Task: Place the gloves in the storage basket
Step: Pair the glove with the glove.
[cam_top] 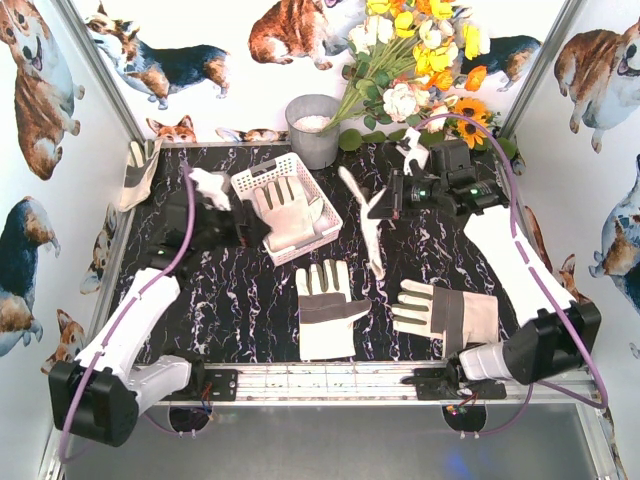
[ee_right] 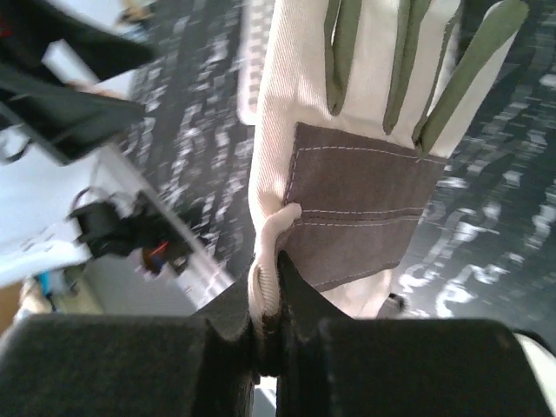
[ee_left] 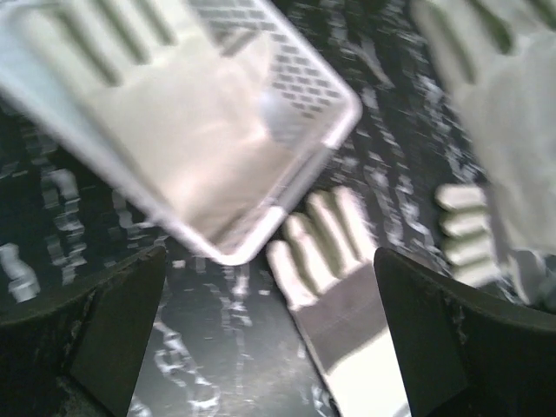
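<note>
The right gripper (ee_right: 267, 300) is pinching the side edge of the dangling glove (ee_right: 352, 195) between pressed-together fingers, lifting it clear for carrying to the storage basket (cam_top: 262, 172), which is already holding a glove (cam_top: 285, 212). The left gripper (ee_left: 269, 334) is hovering over it, spread wide and holding nothing, while a third glove (cam_top: 325, 305) and a fourth glove (cam_top: 445, 312) are waiting on the table (cam_top: 230, 310)

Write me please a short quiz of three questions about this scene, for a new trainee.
1. True or false: the right hand is shut on a glove.
2. How many gloves lie in the storage basket? A) none B) one C) three
3. Fill in the missing word: the left hand is ____ and holds nothing.

Key: 1 true; 2 B; 3 open.
</note>
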